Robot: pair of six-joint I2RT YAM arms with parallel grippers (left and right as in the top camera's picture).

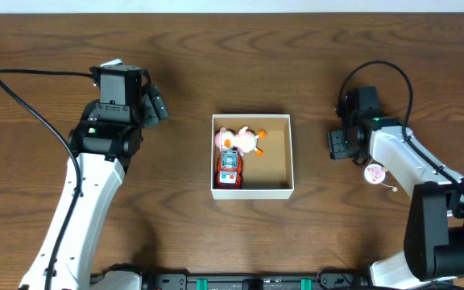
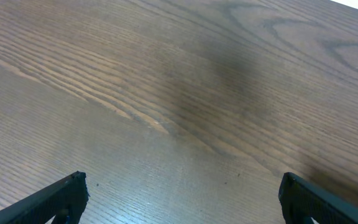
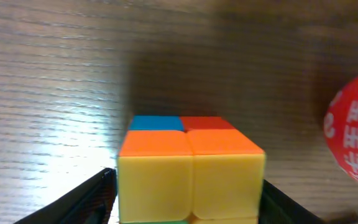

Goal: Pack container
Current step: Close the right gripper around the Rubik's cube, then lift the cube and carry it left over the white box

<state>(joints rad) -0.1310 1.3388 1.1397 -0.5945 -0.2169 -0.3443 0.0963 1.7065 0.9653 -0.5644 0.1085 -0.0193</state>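
Your left gripper (image 1: 156, 105) hangs spread and empty over bare table (image 2: 185, 74), well apart from the box, so nothing is likely to go wrong on that side unless you swing it in across the other arm's path. The box (image 1: 252, 192) sits in the middle of the table, between the two arms. A pink and white plush (image 1: 238, 139) lies against its back left, and a red car (image 1: 229, 171) lies just in front of the plush. The right half shows only brown floor. Aim for that free half: a drop on the left would probably land the cube on the toys and leave it perched or tipping over the wall. Your right gripper (image 1: 337, 145) is to the right of the box, its fingers closing in on both sides of the cube (image 3: 190, 174). The wrist view shows them low on the cube, so it could pivot or slip during the carry. I can't tell whether it is off the table yet. A red disc (image 3: 356, 146) lies near on the right, and a wide turn could knock it.
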